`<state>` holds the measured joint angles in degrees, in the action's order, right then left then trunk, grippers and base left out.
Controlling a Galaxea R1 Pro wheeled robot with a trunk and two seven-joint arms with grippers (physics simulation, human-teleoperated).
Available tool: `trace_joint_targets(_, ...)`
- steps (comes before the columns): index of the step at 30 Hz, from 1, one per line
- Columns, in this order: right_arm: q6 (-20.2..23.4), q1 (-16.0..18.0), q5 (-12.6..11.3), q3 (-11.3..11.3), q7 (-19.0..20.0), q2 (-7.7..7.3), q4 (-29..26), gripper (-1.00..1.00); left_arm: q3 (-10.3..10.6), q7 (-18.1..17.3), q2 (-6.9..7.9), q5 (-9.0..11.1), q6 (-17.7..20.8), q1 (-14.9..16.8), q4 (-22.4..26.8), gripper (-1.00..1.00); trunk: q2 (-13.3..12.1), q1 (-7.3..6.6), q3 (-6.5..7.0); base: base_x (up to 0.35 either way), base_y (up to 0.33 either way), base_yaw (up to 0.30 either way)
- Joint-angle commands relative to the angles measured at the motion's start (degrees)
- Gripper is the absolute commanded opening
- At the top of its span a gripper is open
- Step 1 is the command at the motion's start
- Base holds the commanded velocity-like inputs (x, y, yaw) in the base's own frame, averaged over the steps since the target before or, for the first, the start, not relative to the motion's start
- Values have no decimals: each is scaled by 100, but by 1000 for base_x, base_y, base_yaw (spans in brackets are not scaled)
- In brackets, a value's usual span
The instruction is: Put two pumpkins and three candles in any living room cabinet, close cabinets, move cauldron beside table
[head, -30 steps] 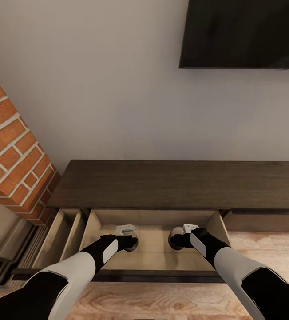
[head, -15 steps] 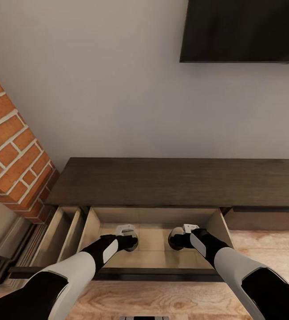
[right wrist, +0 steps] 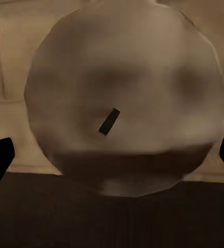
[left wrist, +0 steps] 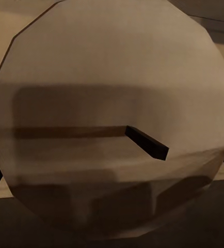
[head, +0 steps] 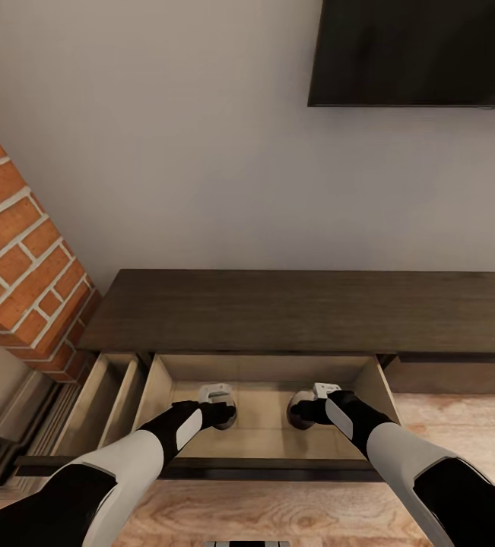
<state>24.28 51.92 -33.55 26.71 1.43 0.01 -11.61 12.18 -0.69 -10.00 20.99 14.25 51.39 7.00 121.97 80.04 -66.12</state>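
Left gripper (head: pixel 220 414) over open pale-lined drawer (head: pixel 266 372) of long dark brown wooden cabinet (head: pixel 308 311); stubby grey-tan candle (left wrist: pixel 112 124) right at fingers, grip state unclear. Right gripper (head: pixel 302 410) likewise, second candle (right wrist: pixel 127 103) between spread fingertips. Release low inside drawer, lift straight out.

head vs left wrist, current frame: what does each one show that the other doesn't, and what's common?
Head view alone: the wall TV, the red brick fireplace, the cabinet top, the wood floor, and both arms reaching into the open drawer, left gripper and right gripper low inside it.

Left wrist view alone: a close-up of a round grey-tan candle end with a short dark wick.

Common: the drawer's pale tan interior.
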Motion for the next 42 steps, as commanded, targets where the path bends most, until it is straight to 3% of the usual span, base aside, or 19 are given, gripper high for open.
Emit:
trace_joint_targets(1, 24, 3, 24, 1, 15, -1, -4, 100, 23, -1, 0, 29, 20, 3, 1, -100, 2, -1, -4, 0, 0, 0)
trace_joint_targets(32, 22, 3, 24, 1, 15, -1, -2, 100, 21, -1, 0, 28, 17, 3, -2, -100, 2, -1, -4, 0, 0, 0)
trace_joint_targets(33, 23, 3, 24, 1, 15, -1, -3, 100, 21, -1, 0, 28, 17, 3, -3, 100, 2, -1, -4, 0, 0, 0)
trace_joint_targets(42, 20, 3, 24, 1, 15, -1, -2, 100, 21, -7, 0, 35, 18, 3, 1, 100, 2, -1, -4, 0, 0, 0)
